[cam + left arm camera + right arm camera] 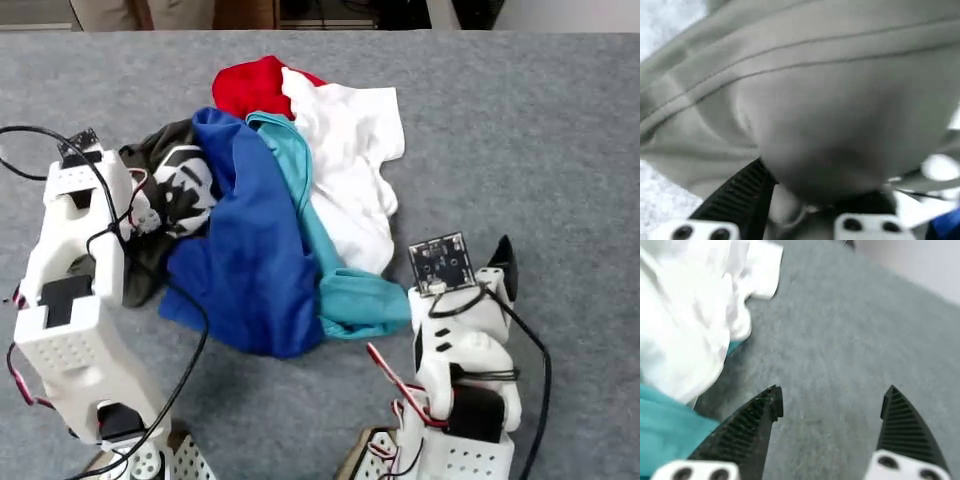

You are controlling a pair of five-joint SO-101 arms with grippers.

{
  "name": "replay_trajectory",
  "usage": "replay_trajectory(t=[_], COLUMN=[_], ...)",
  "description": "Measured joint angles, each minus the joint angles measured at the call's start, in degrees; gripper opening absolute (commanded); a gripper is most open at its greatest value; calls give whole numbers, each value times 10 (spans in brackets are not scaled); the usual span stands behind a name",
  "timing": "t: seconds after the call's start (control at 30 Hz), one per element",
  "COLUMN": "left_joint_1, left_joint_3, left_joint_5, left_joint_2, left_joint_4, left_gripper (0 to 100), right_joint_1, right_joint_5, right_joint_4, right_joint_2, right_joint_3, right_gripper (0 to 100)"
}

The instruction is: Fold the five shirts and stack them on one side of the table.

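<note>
Five shirts lie in a heap mid-table: red [245,85] at the back, white [345,150], teal [355,300], blue [250,260], and a dark grey shirt with a white print [185,180] on the left. My left gripper [135,215] is down at the heap's left edge. In the left wrist view it [810,195] is closing on a bunched fold of the dark grey shirt [805,100], which hides one finger. My right gripper [480,268] [832,400] hangs open over bare carpet just right of the teal shirt [665,425] and white shirt [690,325], holding nothing.
The table is covered in grey carpet [540,140], with bare room to the right, along the back and at the front centre. Black cables [30,150] loop from the left arm over the table's left side. A corner of the blue shirt [945,225] is close to the left gripper.
</note>
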Motion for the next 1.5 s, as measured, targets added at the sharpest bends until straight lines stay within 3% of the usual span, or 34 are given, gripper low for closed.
replay_trajectory(t=[0.23, 0.43, 0.53, 0.73, 0.9, 1.13, 1.5], left_joint_1=[-2, 14, 47, 179, 360, 565, 699], left_joint_3=[-115, -328, -420, -532, -555, -556, -556], left_joint_5=[-1, 2, 5, 22, 58, 84, 106], left_joint_2=[-8, -101, -147, -255, -283, -237, -24], left_joint_4=[118, 261, 315, 329, 287, 150, -33], left_gripper=[17, 17, 17, 19, 19, 19, 19], right_joint_1=[0, 56, 95, 141, 174, 253, 317], right_joint_5=[-34, -73, -105, -171, -185, -185, -186], right_joint_4=[-29, -36, -28, 38, 47, 47, 53], right_joint_2=[0, 0, 0, 0, 0, 0, 0], right_joint_3=[-56, -60, -53, 4, 56, 110, 135], right_gripper=[315, 315, 315, 315, 315, 315, 315])
